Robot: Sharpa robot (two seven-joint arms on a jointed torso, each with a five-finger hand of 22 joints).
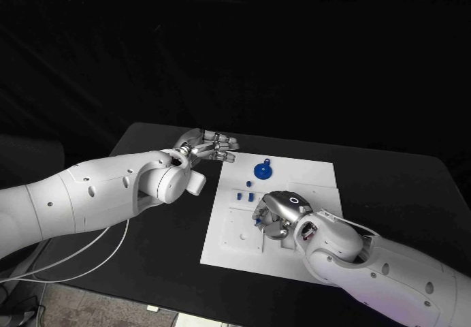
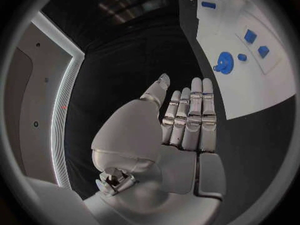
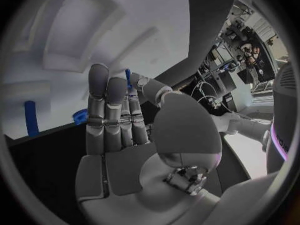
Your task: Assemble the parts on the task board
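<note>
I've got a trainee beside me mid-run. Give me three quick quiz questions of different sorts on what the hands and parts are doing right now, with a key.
1. True or false: the left hand holds a blue part.
2. Which hand is over the task board? A) left B) right C) both
3. Fill in: the blue gear lies on the board, ____ the right hand.

Key: 1 false, its fingers are straight and hold nothing. 2 B. 3 apart from; that hand pinches a small blue part at its fingertips.
</note>
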